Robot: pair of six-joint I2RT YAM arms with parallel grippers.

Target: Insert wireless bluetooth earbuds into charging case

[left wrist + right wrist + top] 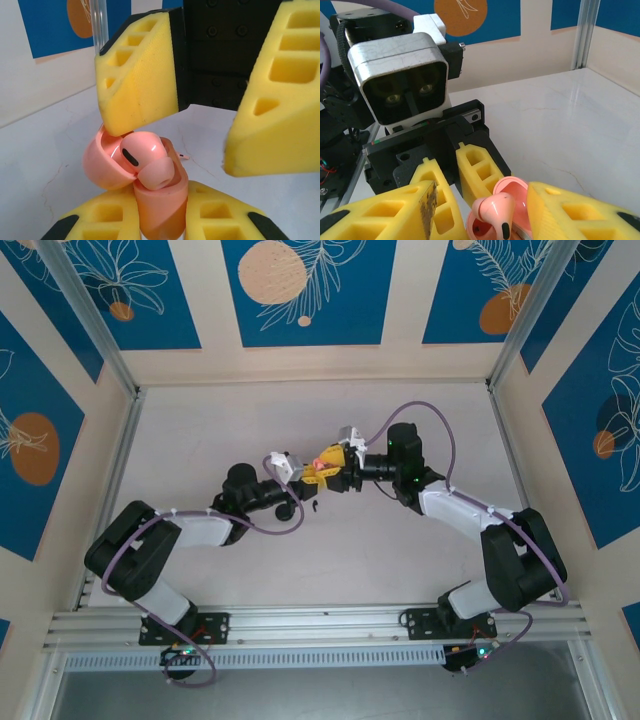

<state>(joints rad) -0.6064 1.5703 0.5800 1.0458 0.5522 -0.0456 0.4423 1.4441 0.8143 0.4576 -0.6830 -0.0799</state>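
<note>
A pink charging case [160, 205] stands upright with its lid [100, 160] swung open, and my left gripper [161, 212] is shut on its body. A pink earbud [142, 160] sits tilted in the case's mouth, its tip sticking out. My right gripper [481, 206] is open around it, one yellow finger [137, 75] just above the lid and the other [280, 100] well off to the side. From the right wrist, the earbud [496, 211] shows head-up in front of the lid [512, 190]. From above, the two grippers [300, 472] [335, 462] meet at the case [322, 468], mid-table.
The earbud's stem end sticks out past the case. Small dark bits [316, 506] lie on the table just in front of the grippers. Aluminium posts and patterned walls enclose the table on three sides.
</note>
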